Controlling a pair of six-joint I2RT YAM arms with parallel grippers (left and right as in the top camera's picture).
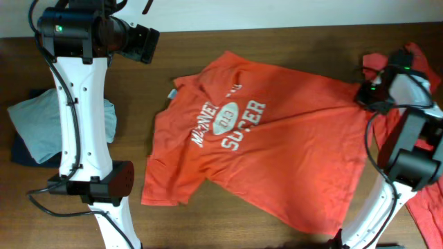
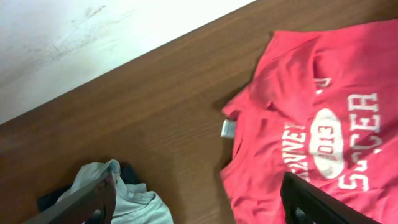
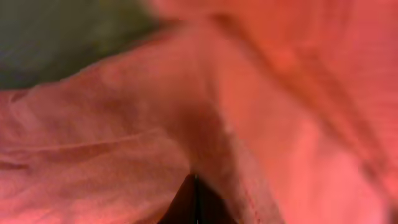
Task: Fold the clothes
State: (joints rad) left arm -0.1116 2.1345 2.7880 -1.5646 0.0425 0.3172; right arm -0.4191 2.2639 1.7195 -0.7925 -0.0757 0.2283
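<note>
Your right jaws pinch the soccer T-shirt (image 1: 277, 155) at its edge, while your left jaws hang spread above the surface (image 2: 155, 118).

You find the T-shirt (image 1: 277, 149) spread at the table (image 1: 208, 228) centre, a garment pile (image 1: 38, 128) to its left, a second shirt (image 1: 428, 204) at the right edge.

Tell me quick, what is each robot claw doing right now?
Left gripper: open, holding nothing.
Right gripper: closed, pinching the shirt.
</note>
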